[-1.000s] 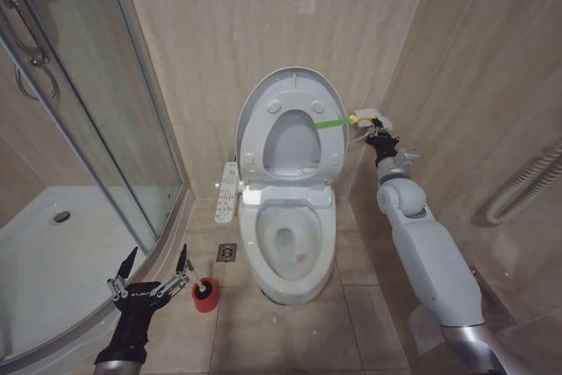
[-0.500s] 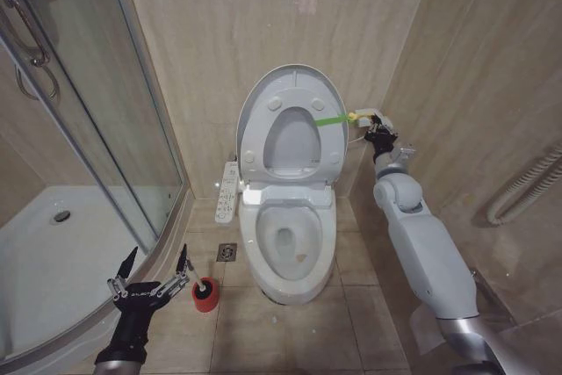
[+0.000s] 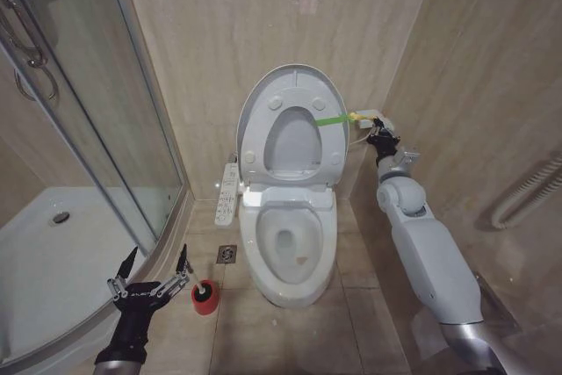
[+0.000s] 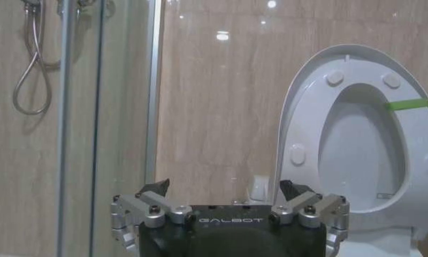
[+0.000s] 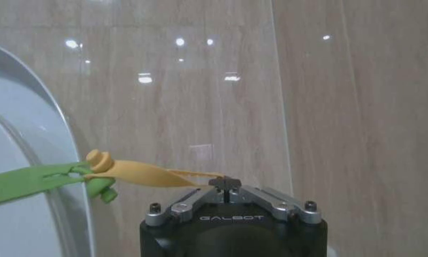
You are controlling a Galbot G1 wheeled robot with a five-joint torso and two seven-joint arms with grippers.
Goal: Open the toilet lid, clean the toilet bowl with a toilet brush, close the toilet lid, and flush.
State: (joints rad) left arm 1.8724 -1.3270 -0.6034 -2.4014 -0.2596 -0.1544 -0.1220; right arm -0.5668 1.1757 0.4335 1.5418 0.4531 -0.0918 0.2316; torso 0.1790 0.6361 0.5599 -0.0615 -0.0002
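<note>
Toilet lid [image 3: 292, 125]: upright above the open toilet bowl [image 3: 288, 241]. My right gripper [image 5: 226, 183]: clenched on its yellow strap [image 5: 146, 174], wrist view. My left gripper [image 3: 151, 267]: released, at 7 o'clock, toilet brush [image 3: 205, 295] just beside.

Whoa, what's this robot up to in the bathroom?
It is partway through cleaning a toilet. The toilet lid is raised against the wall. The right gripper, jaws shut, pinches the yellow end of the strap tied to the lid's edge. The left gripper hangs low with jaws open, beside the toilet brush in its red cup on the floor. The toilet bowl is uncovered.
</note>
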